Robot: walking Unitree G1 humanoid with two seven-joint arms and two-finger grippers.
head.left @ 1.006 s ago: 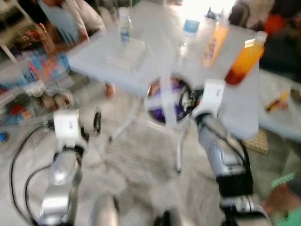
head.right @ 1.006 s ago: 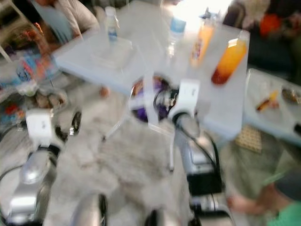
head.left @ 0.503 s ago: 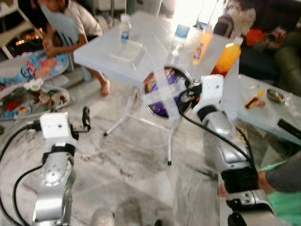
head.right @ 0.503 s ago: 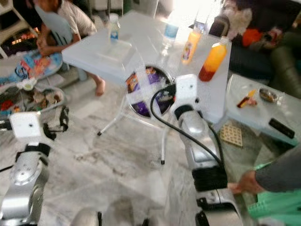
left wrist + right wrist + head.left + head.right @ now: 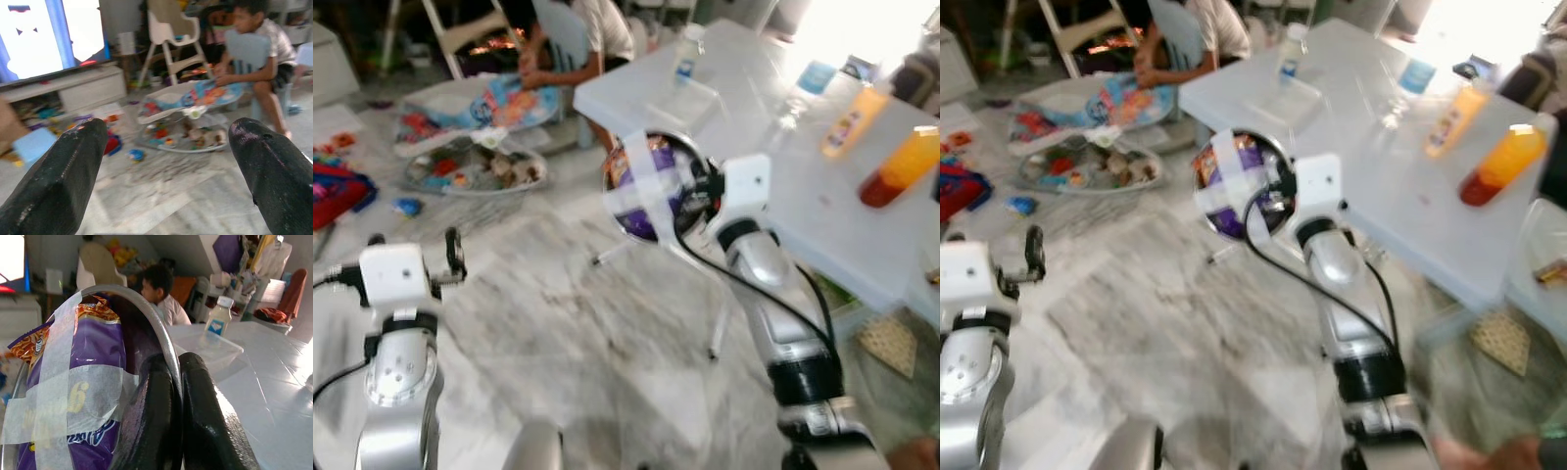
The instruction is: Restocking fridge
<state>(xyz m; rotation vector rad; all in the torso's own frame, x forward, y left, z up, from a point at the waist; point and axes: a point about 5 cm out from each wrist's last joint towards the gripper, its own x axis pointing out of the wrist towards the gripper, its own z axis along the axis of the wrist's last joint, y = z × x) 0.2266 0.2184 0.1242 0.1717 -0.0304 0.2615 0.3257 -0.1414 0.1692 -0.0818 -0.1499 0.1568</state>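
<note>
Right gripper (image 5: 178, 396) has jaws clenched on the rim of the metal bowl (image 5: 651, 186), taped over a purple snack bag (image 5: 93, 377), held at 9 o'clock of the white surface (image 5: 783, 166); left gripper (image 5: 171, 161) w/ jaws released, idle; I judge carry it level and slowly, w/o swinging, as no fridge is seen yet.

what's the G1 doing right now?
The right gripper is shut on the rim of a round metal bowl, which holds a purple snack bag taped in with white strips. It carries it in the air beside the white table, where bottles stand, two of them orange. The left gripper is open and holds nothing, out over the marble floor. A person sits among toys in the background.
</note>
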